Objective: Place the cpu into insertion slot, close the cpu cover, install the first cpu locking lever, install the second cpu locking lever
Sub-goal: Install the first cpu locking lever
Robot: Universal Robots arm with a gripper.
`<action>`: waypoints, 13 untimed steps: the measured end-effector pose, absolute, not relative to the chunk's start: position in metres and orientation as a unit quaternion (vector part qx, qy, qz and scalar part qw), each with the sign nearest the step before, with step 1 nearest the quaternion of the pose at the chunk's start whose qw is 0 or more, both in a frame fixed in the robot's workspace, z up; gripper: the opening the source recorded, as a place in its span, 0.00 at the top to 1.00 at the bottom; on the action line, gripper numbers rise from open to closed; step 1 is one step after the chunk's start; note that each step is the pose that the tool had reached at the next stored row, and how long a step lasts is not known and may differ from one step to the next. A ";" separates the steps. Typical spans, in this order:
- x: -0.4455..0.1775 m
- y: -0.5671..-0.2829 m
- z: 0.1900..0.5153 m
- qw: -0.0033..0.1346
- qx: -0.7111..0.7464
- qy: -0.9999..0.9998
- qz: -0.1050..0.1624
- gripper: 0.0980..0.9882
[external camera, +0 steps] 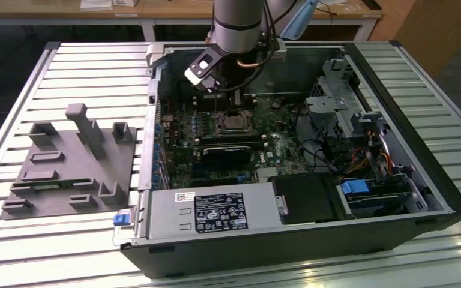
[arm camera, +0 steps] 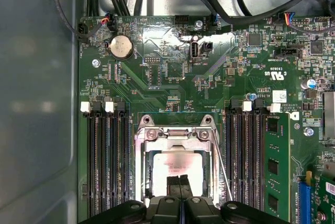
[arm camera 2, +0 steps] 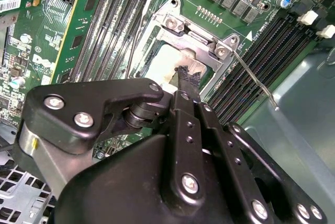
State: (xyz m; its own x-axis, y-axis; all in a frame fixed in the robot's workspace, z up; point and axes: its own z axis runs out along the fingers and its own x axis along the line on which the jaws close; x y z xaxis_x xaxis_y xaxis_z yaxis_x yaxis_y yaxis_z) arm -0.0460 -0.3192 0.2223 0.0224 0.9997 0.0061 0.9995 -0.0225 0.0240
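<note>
The cpu [arm camera: 175, 162] lies in the insertion slot [external camera: 235, 122], its silvery top showing through the window of the cpu cover [arm camera: 178, 136]. The cover's silver frame lies flat over the chip. My gripper [arm camera: 179, 183] is shut, its black fingertips [arm camera 2: 184, 76] together just above the chip's top with nothing between them. A thin wire locking lever [arm camera 2: 256, 84] sticks out sideways from one side of the socket, unlatched. Another wire lever [arm camera 2: 137, 38] runs along the opposite side.
Black memory slots [arm camera: 107, 166] flank the socket, with a green memory stick [arm camera: 273, 166] in one. The open case has a silver power supply [external camera: 214, 210] in front and a drive cage [external camera: 335, 102] with cables on the exterior view's right. A grey fixture plate [external camera: 70, 162] lies on the exterior view's left.
</note>
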 end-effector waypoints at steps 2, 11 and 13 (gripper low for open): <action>-0.046 -0.319 0.222 0.006 0.715 0.699 0.011 1.00; -0.046 -0.319 0.222 0.006 0.668 0.744 0.011 1.00; -0.046 -0.319 0.222 0.006 0.655 0.756 0.011 1.00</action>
